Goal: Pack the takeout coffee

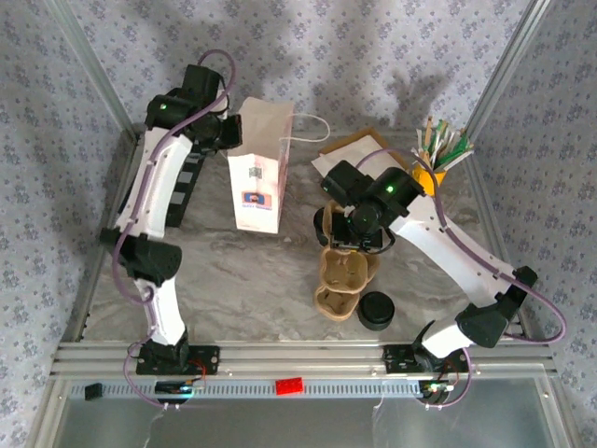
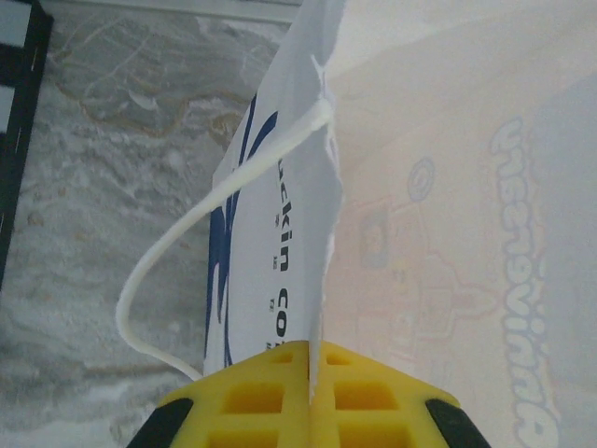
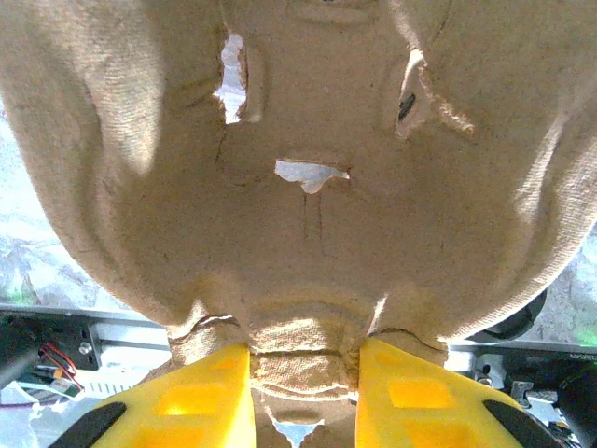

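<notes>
Currently, the left gripper [image 2: 312, 373] is closed on the top edge of the white paper bag [image 1: 259, 177], holding it upright. The right gripper [image 3: 303, 373] pinches the narrow middle of the pulp cup carrier [image 3: 298, 187], just beside a black-lidded cup [image 1: 376, 311]. The next move is likely to be the left gripper letting go of the bag.

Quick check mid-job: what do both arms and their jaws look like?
The left arm and right arm match: white link shells, black joint housings, each with a green light near the wrist. A purple cable loops along each. The left gripper and right gripper have yellow jaws with square recesses, black at the base.
</notes>
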Controlling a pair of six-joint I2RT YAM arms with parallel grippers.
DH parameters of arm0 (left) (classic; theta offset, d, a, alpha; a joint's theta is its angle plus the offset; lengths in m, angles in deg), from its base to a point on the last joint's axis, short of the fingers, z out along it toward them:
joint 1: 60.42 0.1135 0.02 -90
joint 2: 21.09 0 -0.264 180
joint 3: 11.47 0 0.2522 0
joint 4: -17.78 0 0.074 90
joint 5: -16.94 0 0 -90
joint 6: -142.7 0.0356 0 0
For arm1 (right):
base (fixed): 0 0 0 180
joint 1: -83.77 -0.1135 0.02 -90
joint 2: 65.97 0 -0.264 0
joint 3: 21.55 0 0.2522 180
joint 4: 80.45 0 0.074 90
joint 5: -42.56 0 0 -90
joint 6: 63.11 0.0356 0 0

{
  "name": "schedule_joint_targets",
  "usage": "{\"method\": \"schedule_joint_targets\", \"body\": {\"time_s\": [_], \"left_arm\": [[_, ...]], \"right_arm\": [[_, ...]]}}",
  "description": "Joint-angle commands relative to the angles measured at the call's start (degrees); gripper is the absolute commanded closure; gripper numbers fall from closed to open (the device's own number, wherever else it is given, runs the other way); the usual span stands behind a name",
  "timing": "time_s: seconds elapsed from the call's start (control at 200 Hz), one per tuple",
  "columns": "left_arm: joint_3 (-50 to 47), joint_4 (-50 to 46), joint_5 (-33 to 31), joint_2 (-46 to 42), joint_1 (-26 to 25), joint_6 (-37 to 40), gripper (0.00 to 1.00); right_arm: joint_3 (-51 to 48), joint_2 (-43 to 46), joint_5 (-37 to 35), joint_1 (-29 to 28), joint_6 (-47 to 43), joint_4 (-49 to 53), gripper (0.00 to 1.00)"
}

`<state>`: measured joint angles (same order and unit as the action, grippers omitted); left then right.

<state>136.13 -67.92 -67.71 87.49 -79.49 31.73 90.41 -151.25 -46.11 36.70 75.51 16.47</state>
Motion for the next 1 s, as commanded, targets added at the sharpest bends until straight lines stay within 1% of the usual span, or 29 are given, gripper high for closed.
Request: {"method": "schedule_joint_targets", "body": {"time_s": [0.0, 0.115, 0.175, 0.36, 0.475, 0.545, 0.69, 0.77, 0.885, 0.994], "left_arm": [[-7.97, 2.45, -1.41, -8.44, -1.70, -4.20, 1.00], [-20.83, 8.86, -1.13, -17.38, -2.11, -8.39, 1.00], [-26.94, 10.43, -1.43, -21.21, -2.11, -10.96, 1.00], [-37.79, 12.05, -4.04, -30.68, -4.53, -17.31, 1.00], [-42.91, 12.31, -7.81, -35.68, -7.56, -20.06, 1.00], [-47.05, 14.76, -7.28, -38.52, -9.84, -22.23, 1.00], [-51.89, 15.90, -10.18, -42.49, -15.21, -24.55, 1.00], [-54.64, 17.99, -9.12, -44.84, -16.41, -25.52, 1.00], [-56.11, 18.04, -8.62, -46.34, -18.06, -26.95, 1.00], [-57.20, 17.71, -10.61, -46.86, -20.45, -27.58, 1.00]], "right_arm": [[2.51, 2.08, 0.11, -1.37, 1.71, 2.96, 0.73], [4.12, 2.87, 0.19, -2.31, 3.01, 5.05, 0.72], [5.55, 3.05, -0.07, -3.04, 4.11, 6.44, 0.73], [9.48, 3.28, -0.24, -5.78, 7.62, 9.62, 0.72], [10.75, 3.28, -0.53, -7.16, 9.43, 10.48, 0.72], [12.38, 2.95, -0.70, -7.93, 10.24, 10.75, 0.72], [15.87, 2.26, -1.56, -9.68, 12.19, 11.94, 0.73], [16.95, 2.32, -1.69, -10.13, 12.94, 11.73, 0.73], [18.92, 2.20, -1.92, -10.72, 13.32, 11.96, 0.73], [21.32, 1.79, -2.33, -11.01, 13.60, 13.18, 0.73]]}}
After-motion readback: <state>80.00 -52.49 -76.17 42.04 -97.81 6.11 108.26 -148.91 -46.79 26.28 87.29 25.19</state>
